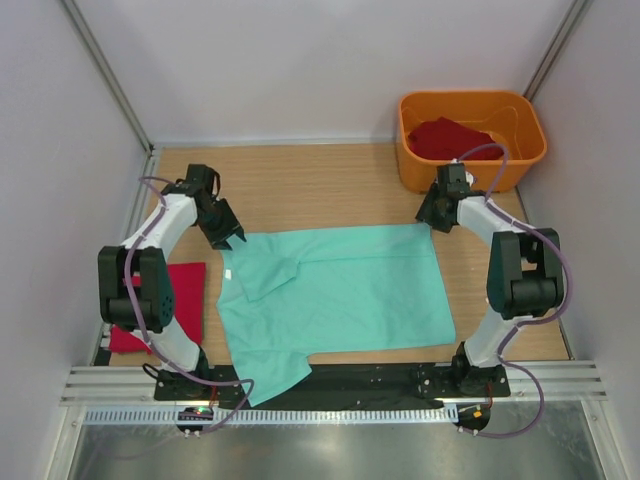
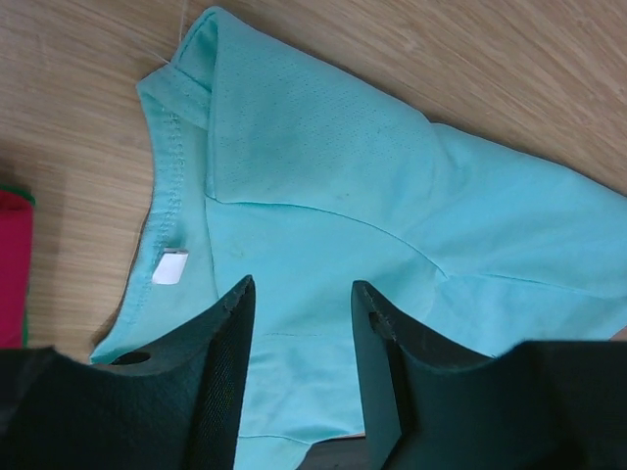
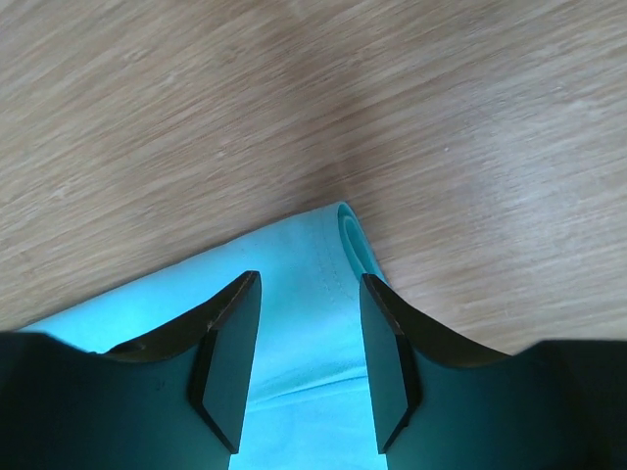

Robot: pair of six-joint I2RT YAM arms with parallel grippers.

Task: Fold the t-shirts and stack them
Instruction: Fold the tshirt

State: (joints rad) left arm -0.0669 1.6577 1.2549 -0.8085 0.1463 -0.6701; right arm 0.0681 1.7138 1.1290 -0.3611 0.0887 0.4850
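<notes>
Left tool (image 2: pixel 302 287) and right tool (image 3: pixel 309 279) spread, empty, over the mint-green t-shirt (image 1: pixel 340 285).
Beneath each lies a far corner, flat on the bench (image 1: pixel 320 190); the cloth looks light and limp, likely best pinched at those stitched edges.

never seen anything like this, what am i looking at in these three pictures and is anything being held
These are two robot arms bolted to the near edge of a wooden table. The wide picture looks down from above and behind them. The other two come from a camera on each wrist, so the dark prongs there are that arm's own fingers. A mint-green t-shirt lies spread flat, one sleeve folded in. The left gripper is over its collar end and the right gripper is over the far right corner. Both are open and hold nothing. A folded red t-shirt lies at the left, and a second red t-shirt sits in the orange tub.
</notes>
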